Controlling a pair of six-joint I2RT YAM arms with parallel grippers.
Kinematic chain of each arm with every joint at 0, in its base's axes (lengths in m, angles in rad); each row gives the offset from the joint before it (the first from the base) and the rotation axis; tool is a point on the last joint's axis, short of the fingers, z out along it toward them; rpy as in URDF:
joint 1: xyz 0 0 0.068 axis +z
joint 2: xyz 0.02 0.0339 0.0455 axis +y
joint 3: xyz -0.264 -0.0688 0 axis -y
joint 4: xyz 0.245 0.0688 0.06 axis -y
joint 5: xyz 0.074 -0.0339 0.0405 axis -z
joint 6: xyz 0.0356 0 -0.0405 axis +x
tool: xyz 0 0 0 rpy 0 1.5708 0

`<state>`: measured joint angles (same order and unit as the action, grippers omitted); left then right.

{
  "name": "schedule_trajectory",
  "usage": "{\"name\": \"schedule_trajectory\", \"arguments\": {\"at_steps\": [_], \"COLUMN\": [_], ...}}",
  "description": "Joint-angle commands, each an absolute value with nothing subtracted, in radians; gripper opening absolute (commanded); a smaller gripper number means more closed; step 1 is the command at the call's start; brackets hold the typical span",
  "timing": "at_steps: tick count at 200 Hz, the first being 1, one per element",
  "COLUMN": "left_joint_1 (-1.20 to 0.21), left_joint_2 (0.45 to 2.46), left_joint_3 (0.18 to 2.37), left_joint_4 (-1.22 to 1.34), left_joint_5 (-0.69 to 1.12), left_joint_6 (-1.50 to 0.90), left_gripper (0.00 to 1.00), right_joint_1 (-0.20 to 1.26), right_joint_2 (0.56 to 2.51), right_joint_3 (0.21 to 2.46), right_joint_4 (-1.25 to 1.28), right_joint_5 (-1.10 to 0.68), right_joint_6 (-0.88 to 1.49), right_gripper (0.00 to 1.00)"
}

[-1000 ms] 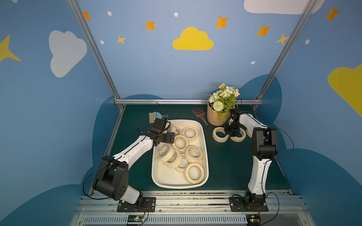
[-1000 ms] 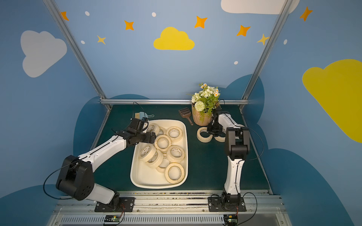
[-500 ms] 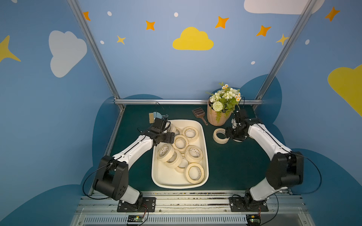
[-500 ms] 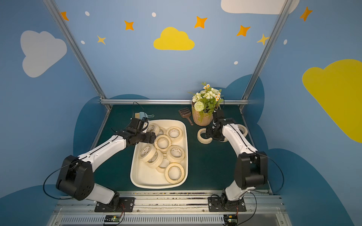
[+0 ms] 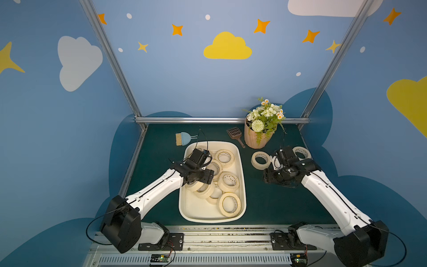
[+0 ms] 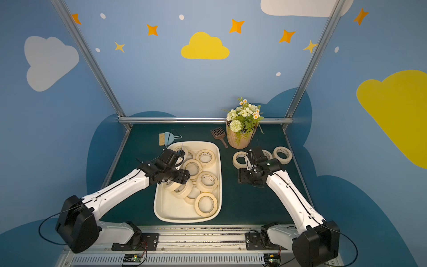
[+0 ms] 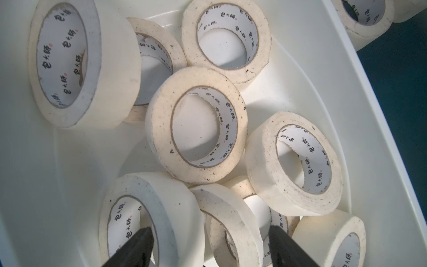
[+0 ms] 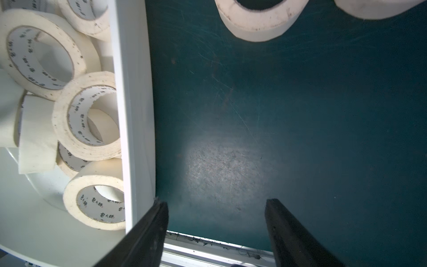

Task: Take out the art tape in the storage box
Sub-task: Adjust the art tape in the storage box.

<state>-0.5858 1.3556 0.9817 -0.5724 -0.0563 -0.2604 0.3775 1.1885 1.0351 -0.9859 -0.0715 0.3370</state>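
The storage box [image 5: 242, 185] is a cream-white tub on the green mat, holding several art tape rolls [image 5: 229, 204] that lie flat or lean on one another. My left gripper [image 5: 198, 181] reaches down into the box's left side. In the left wrist view it [image 7: 210, 242] stands open. One finger [image 7: 138, 247] is above a leaning roll [image 7: 143, 208], and a second leaning roll [image 7: 231, 219] shows between the jaws. Three rolls [image 5: 261, 160] lie on the mat right of the box. My right gripper [image 8: 216, 222] hangs open and empty over bare mat beside the box rim [image 8: 134, 115].
A ribbed pinkish flower pot [image 5: 256, 138] stands at the back, just behind the rolls on the mat. A brown scoop [image 5: 235, 135] and a blue dustpan with brush [image 5: 184, 138] lie behind the box. The table's metal front rail [image 8: 208, 249] shows at the bottom edge of the right wrist view.
The right arm has swung up and out to the right, drawing its gripper back from the rolls on the mat toward the front. The left gripper has moved toward the front, over other rolls, jaws slightly narrower.
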Motion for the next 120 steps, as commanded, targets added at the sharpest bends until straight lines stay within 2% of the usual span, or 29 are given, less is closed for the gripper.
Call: {"name": "schedule_trajectory", "arguments": {"at_steps": [1,34,45,57,72,82,97,120], "left_joint_1": [-0.581,-0.582,-0.582,-0.583,-0.591,-0.601,-0.617,-0.676], "left_joint_2": [1.355,1.4,1.422,1.443,1.45,1.449,1.453,1.495], "left_joint_3": [0.939,0.935,0.926,0.926,0.946,0.968,1.015,1.132], "left_joint_4": [-0.615,-0.602,-0.59,-0.581,-0.583,-0.592,-0.608,-0.659], "left_joint_5": [-0.081,-0.069,-0.058,-0.044,-0.05,-0.058,-0.063,-0.108], "left_joint_6": [-0.307,-0.318,-0.32,-0.322,-0.321,-0.319,-0.308,-0.282], "left_gripper": [0.82,0.82,0.79,0.67,0.37,0.23,0.12,0.08], "right_joint_1": [0.382,0.382,0.382,0.382,0.382,0.382,0.38,0.38], "right_joint_2": [1.162,1.138,1.13,1.122,1.117,1.115,1.111,1.112], "right_joint_3": [1.002,0.984,0.983,0.985,0.987,0.988,0.988,0.994], "right_joint_4": [-1.016,-1.017,-1.018,-1.023,-1.033,-1.04,-1.043,-1.043], "right_joint_5": [-0.081,-0.084,-0.084,-0.08,-0.07,-0.063,-0.052,-0.044], "right_joint_6": [0.344,0.338,0.334,0.331,0.327,0.324,0.32,0.316], "right_gripper": [0.72,0.71,0.71,0.71,0.7,0.7,0.69,0.69]}}
